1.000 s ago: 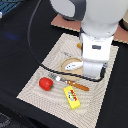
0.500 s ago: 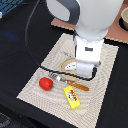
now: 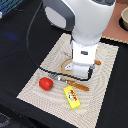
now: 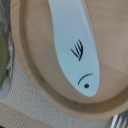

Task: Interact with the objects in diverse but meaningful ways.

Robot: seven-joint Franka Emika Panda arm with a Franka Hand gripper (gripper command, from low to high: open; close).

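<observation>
Gripper state: you cannot tell, because neither view shows its fingers. In the exterior view the arm [image 3: 82, 30] stands low over the middle of the mat [image 3: 107, 80] and hides its own tip. The wrist view shows only what lies directly under it.

Fish [image 4: 75, 47]: it lies flat in a shallow wooden plate [image 4: 35, 47], white, with a black fin mark and a black eye. Your wrist camera looks straight down on it from close above. Part of the plate's rim [image 3: 66, 64] shows beside the arm in the exterior view.

Tomato [image 3: 46, 83]: red, on the mat toward the exterior view's left, well apart from the arm.

Packet [image 3: 72, 96]: yellow with a red label, lying near the mat's near edge, just beside the tomato but not touching it.

Cutlery: a wooden-handled piece [image 3: 74, 83] lies between the plate and the packet. A metal tip [image 4: 120, 121] also shows at the edge of the wrist view.
</observation>
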